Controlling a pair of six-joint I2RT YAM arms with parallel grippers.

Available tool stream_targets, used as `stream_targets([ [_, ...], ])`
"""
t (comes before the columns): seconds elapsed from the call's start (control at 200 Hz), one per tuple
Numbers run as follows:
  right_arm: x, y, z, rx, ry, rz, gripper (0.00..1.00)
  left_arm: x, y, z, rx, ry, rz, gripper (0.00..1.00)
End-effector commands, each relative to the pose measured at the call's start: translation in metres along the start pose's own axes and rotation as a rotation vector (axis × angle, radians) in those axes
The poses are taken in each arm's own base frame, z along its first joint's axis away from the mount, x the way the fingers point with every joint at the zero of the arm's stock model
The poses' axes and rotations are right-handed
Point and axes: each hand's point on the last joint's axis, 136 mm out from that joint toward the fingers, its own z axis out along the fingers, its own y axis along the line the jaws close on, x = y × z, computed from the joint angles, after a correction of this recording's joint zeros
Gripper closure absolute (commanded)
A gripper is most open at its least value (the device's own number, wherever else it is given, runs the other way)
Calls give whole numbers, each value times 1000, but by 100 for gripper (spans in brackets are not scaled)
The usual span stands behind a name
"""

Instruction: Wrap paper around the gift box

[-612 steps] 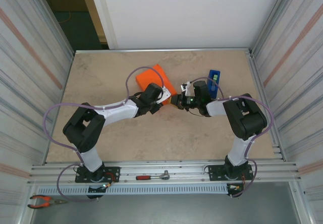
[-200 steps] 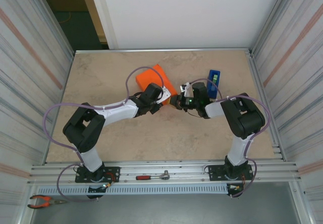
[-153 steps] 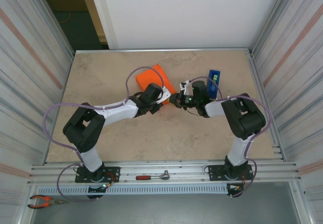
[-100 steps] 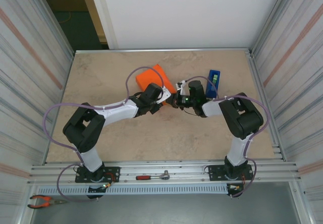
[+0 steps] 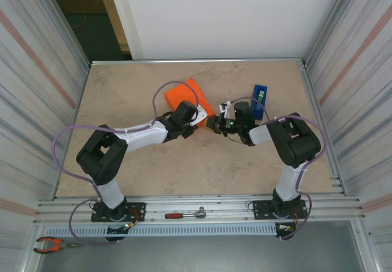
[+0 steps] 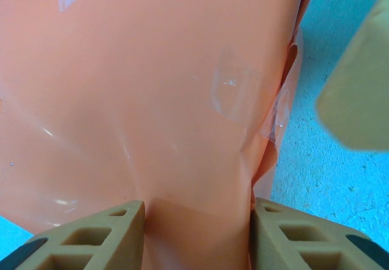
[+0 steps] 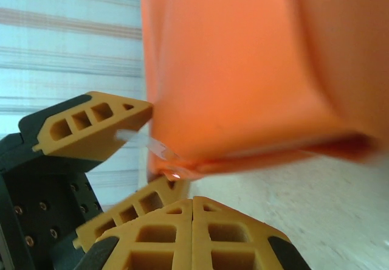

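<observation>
The gift box (image 5: 185, 94) lies at mid-table as a bright orange block, skinned in the paper (image 6: 152, 87). Pieces of clear tape (image 6: 234, 90) stick to the paper. My left gripper (image 5: 196, 116) is shut on the box's near right end. In the left wrist view its tan fingers (image 6: 91, 239) press the orange block from both sides. My right gripper (image 5: 214, 124) is shut and empty, its tips (image 7: 193, 233) just below the box's corner (image 7: 176, 166). A loose strip of clear tape (image 7: 140, 139) hangs there beside a left gripper finger (image 7: 91, 127).
A blue tape dispenser (image 5: 260, 99) stands just right of the right wrist. Striped curtains close in both sides of the table (image 5: 122, 94). A red-handled ratchet wrench (image 5: 174, 215) lies on the front rail, and pliers (image 5: 49, 244) sit at the bottom left.
My right gripper pushed a little left toward the box's corner, then eased back to about where it was. The left gripper and the box have stayed still.
</observation>
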Motion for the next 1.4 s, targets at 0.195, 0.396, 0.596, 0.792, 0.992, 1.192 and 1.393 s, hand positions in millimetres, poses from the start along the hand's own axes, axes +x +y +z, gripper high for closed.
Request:
stream_targets([
  [0.195,-11,27,-9,-54,-24,-44,100,26,-23,5,101,84,15,55],
  [0.396,-15,40,2,-65,-5,-65,100,27,-24,5,103,85,15,55],
  [0.596,-24,46,15,-73,1,-68,100,26,-23,5,101,85,15,56],
  [0.792,-34,37,26,-56,4,-44,100,26,-23,4,102,82,15,56],
  [0.992,-35,21,27,-4,14,-4,100,26,-22,3,98,77,12,56],
  [1.192,-32,10,28,82,51,36,100,7,-6,-10,81,12,-17,55],
  [1.393,-37,18,28,87,57,33,100,-29,19,-35,63,-96,-71,49],
])
